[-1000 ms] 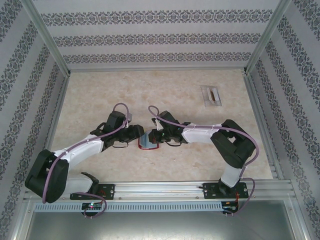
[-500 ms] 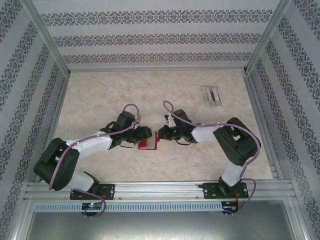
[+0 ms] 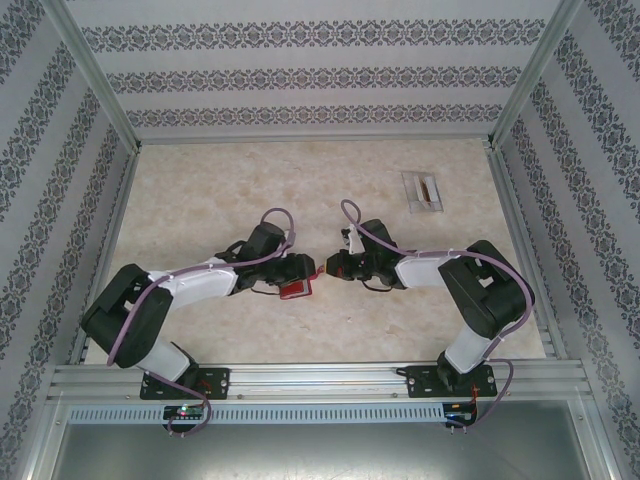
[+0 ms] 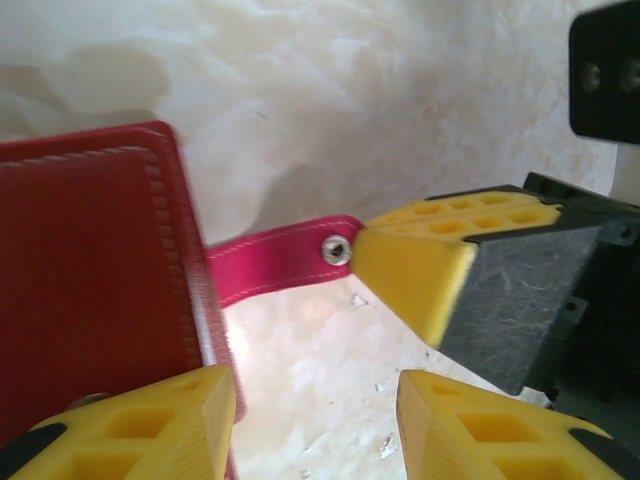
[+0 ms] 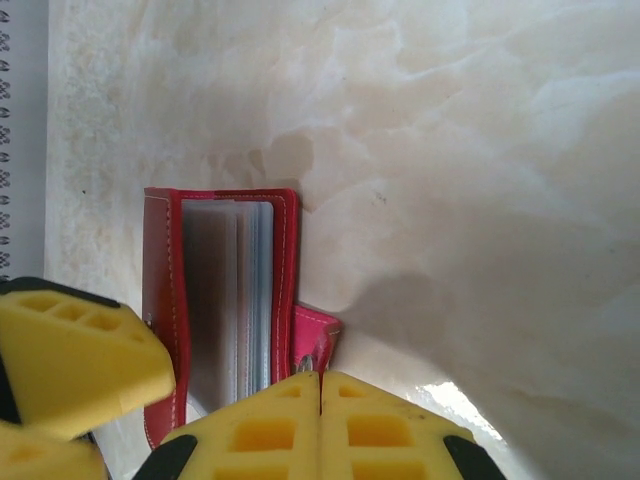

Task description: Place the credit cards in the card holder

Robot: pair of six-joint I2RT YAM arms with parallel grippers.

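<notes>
Currently: one card holder, snap tab pointing toward right end effector, which pinches the tab; left end effector wide.

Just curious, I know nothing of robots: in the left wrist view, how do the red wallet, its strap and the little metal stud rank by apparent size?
1. Red wallet, largest even though the frame cuts it off.
2. Strap.
3. Metal stud, clearly smallest.
</notes>
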